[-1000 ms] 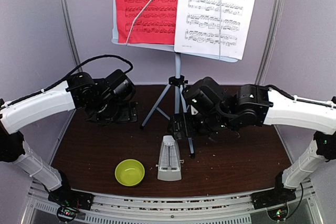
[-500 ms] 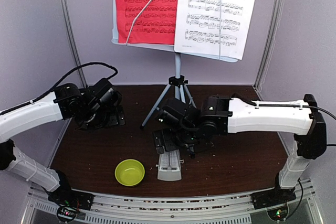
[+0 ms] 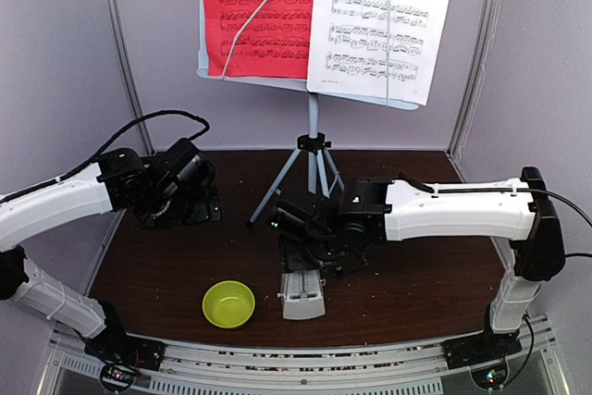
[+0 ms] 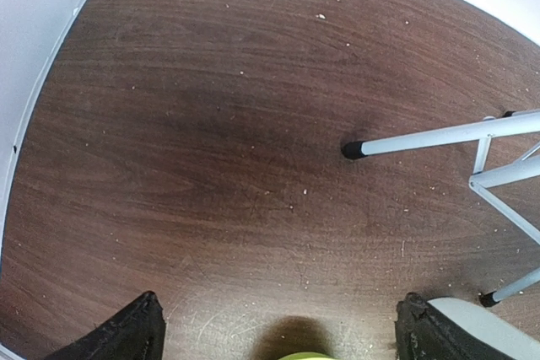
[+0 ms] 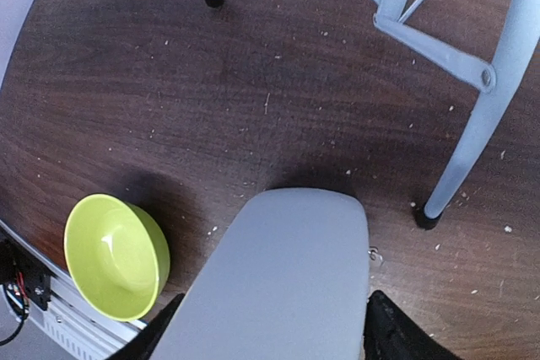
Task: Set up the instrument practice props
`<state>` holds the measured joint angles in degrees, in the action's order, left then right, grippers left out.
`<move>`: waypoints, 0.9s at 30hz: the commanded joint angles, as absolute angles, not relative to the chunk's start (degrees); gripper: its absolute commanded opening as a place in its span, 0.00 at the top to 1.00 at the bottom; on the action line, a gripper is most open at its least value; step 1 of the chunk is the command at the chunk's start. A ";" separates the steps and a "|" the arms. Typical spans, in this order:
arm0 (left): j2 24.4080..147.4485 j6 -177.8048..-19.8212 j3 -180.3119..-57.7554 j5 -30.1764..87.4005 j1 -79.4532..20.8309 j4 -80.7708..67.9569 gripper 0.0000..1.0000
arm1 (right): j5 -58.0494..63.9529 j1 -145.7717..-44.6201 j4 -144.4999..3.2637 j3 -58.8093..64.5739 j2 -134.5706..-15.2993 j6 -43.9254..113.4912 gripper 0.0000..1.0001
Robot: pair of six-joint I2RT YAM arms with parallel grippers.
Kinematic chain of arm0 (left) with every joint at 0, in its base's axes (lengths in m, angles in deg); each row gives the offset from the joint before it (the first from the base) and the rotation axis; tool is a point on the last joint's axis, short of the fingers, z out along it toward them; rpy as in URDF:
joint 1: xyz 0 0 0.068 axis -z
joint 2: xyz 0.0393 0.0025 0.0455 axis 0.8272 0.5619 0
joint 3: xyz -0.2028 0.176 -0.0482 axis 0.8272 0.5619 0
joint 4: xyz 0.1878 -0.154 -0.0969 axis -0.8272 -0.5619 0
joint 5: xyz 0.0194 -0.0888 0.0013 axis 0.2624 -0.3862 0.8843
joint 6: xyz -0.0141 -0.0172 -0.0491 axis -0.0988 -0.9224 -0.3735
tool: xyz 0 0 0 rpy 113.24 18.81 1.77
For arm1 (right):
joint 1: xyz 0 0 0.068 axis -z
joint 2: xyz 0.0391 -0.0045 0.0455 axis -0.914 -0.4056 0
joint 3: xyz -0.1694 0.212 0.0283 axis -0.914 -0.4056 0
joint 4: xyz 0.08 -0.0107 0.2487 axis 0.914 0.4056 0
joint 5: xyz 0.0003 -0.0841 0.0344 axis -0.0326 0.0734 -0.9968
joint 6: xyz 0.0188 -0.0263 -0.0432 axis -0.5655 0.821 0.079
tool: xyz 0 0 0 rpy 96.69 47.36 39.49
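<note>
The pale music stand [image 3: 313, 131] stands on its tripod at the back. On its desk rest a red sheet [image 3: 259, 11] and a white sheet [image 3: 381, 16]. The pale-grey metronome [image 3: 302, 297] stands at the front centre. My right gripper [image 3: 305, 264] is low over it, closing on it. In the right wrist view the metronome [image 5: 283, 276] fills the gap of the gripper [image 5: 270, 339], one black finger on each side. My left gripper [image 3: 180, 199] hangs open and empty over the left table; the left wrist view shows it [image 4: 274, 335] above bare wood.
A lime-green bowl [image 3: 228, 303] sits just left of the metronome, also in the right wrist view [image 5: 114, 255]. Tripod legs [image 5: 472, 124] stand right behind the metronome; one foot [image 4: 354, 149] reaches toward the left gripper. Walls enclose the brown table [image 3: 416, 284].
My right arm has swung left and down until its gripper sits over the metronome. My left arm drew back to the left, then held still.
</note>
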<state>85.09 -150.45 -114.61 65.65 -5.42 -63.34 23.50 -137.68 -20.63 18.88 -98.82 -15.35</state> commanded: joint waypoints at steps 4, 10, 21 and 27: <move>85.77 -139.70 -115.68 63.98 -5.98 -58.60 0.02 | 27.21 -135.96 -21.43 16.59 -94.56 -13.50 0.49; 86.54 -130.47 -115.13 56.05 -5.98 -55.34 0.02 | 24.72 -134.04 -27.70 10.99 -88.10 -8.79 0.54; 71.66 -117.57 -96.19 39.77 -4.31 -30.73 0.08 | 11.16 -128.14 -46.71 -5.66 -73.03 0.87 0.60; 70.73 -105.76 -92.30 39.52 3.33 -26.85 0.07 | 4.61 -125.57 -52.68 -10.35 -68.09 4.63 0.67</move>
<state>71.05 -115.59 -94.17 42.20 -1.05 -34.88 10.43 -126.80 -41.48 -9.25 -72.46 0.69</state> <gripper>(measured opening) 0.925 0.604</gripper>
